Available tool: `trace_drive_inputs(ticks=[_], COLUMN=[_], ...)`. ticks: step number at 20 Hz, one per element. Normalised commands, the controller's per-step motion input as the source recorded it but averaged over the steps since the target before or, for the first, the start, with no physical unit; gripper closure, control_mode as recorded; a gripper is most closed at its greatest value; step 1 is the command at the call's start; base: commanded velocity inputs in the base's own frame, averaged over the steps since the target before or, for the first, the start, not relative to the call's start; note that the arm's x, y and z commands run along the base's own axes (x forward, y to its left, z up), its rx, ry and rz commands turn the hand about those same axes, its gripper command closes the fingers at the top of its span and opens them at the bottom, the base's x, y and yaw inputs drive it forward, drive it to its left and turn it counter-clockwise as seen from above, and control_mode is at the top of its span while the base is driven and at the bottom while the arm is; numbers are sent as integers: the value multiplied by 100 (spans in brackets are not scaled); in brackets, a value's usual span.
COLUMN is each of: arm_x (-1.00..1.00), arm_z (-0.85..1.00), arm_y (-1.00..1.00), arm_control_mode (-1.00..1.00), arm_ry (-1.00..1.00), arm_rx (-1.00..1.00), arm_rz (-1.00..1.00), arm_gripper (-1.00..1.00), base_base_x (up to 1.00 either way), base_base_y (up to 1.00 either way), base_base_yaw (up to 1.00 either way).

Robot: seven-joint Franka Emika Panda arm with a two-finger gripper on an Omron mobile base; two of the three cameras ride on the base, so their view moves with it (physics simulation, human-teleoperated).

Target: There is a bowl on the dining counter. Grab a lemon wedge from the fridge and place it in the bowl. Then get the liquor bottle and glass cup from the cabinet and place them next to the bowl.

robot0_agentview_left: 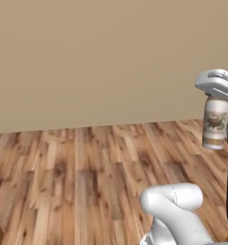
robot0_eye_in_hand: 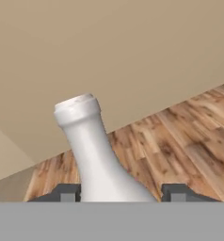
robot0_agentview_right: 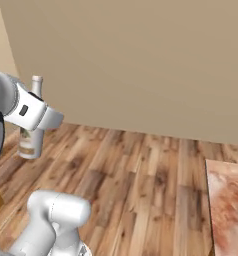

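Gripper point(robot0_eye_in_hand: 118, 193) fingers clamp the bottle point(robot0_eye_in_hand: 97, 157) at its body, carrying it above the wood floor point(robot0_agentview_left: 87, 172); contents cannot be told.

The white arm with dark joints is raised well above the floor, its pincer point(robot0_eye_in_hand: 118, 193) clamped on the slim opaque white bottle point(robot0_agentview_left: 215, 123), carried upright.

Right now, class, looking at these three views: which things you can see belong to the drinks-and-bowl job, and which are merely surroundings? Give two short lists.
Belongs to the job:
- liquor bottle, held off the floor
- gripper, closed around the bottle's body
- dining counter, corner showing

Merely surroundings:
- wooden floor
- plain beige wall
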Motion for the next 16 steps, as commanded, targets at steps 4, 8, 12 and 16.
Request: trace_drive_inputs(ticks=[4,8,12,16], arm_x=[0,0,0,0], arm_z=[0,0,0,0], arm_y=[0,0,0,0], arm_control_mode=[100,100,100,100], arm_ry=[0,0,0,0], arm_rx=[0,0,0,0], arm_rz=[0,0,0,0], arm_gripper=[100,100,100,100], base_base_x=[100,100,95,83], base_base_y=[0,0,0,0], base_base_yaw=[-34,-44,-50,-54])
